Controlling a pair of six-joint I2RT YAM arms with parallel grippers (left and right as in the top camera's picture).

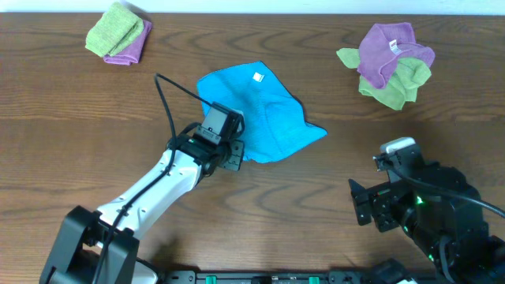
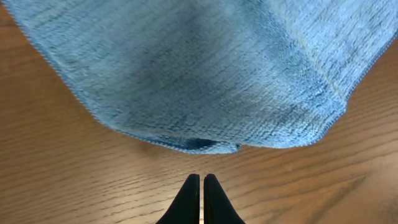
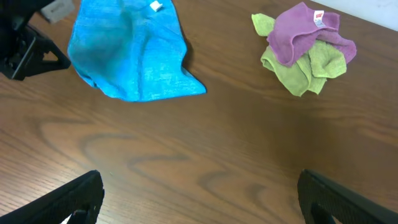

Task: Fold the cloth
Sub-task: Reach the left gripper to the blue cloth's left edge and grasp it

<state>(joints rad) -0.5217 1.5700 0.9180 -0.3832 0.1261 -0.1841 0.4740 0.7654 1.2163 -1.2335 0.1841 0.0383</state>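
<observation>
The bright blue cloth [image 1: 264, 114] lies loosely bunched on the wooden table, its small white tag [image 1: 257, 77] facing up near the far edge. It also shows in the right wrist view [image 3: 134, 56] and fills the top of the left wrist view [image 2: 199, 68]. My left gripper [image 2: 201, 180] is shut and empty, just short of the cloth's near-left edge, its wrist [image 1: 219, 130] over that edge. My right gripper [image 3: 199, 193] is open and empty over bare wood at the front right, far from the cloth.
A folded lime-green and purple cloth pair [image 1: 118, 33] lies at the back left. A crumpled purple cloth over a lime-green one [image 1: 390, 63] lies at the back right, also in the right wrist view [image 3: 305, 50]. The left arm's cable [image 1: 167, 102] arcs above the table.
</observation>
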